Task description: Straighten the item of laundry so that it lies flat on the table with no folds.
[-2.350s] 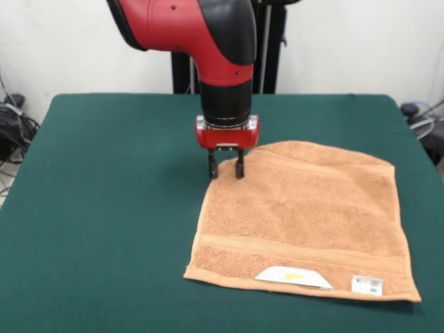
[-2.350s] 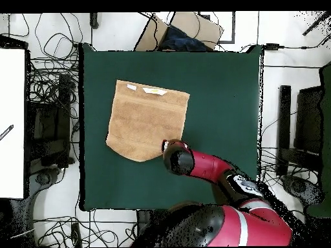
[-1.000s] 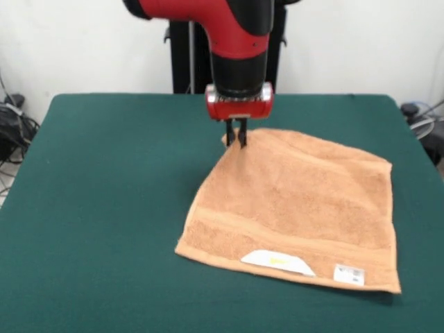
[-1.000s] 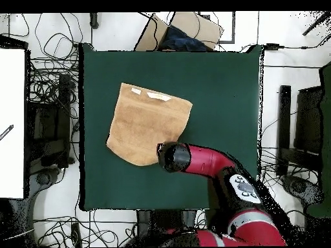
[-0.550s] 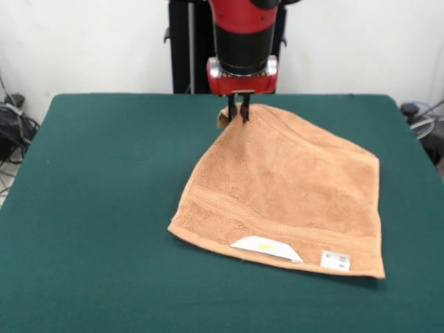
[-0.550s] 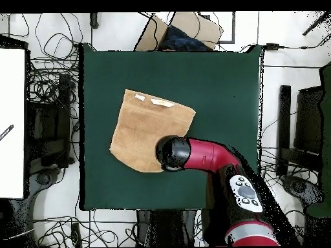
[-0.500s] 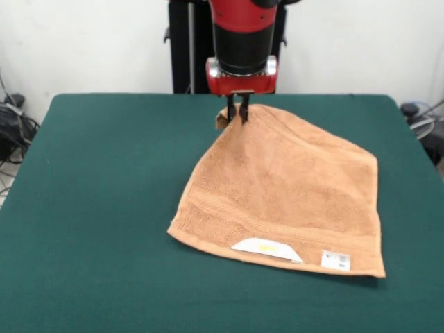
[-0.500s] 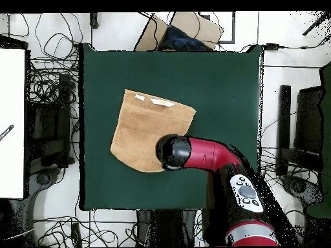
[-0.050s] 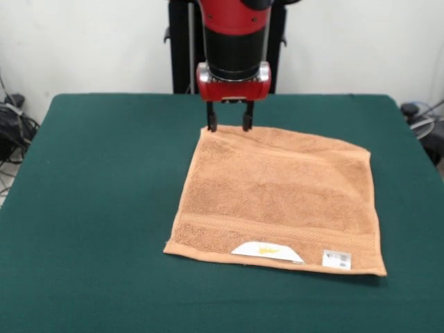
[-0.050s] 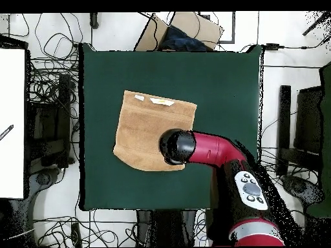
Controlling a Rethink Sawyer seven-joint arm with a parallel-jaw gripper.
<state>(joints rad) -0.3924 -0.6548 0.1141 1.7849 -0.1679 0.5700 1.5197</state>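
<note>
— Gripper fingers are spread apart, holding nothing; it hangs well above the far left corner of the towel, as the front view has it.

— And the towel itself?

— Spread out on the green table, roughly square, no visible folds. Both white tags sit along the near edge. From overhead the arm hides the corner under the wrist, so I can't confirm that bit lies flat there.

— So what could spoil it?

— My guess: the fingertips look well clear of the cloth. But if the arm dips back down while travelling sideways, a tip could catch the terry loops and drag that corner into a wrinkle or flip it over. Staying up high would likely avoid that.
</note>
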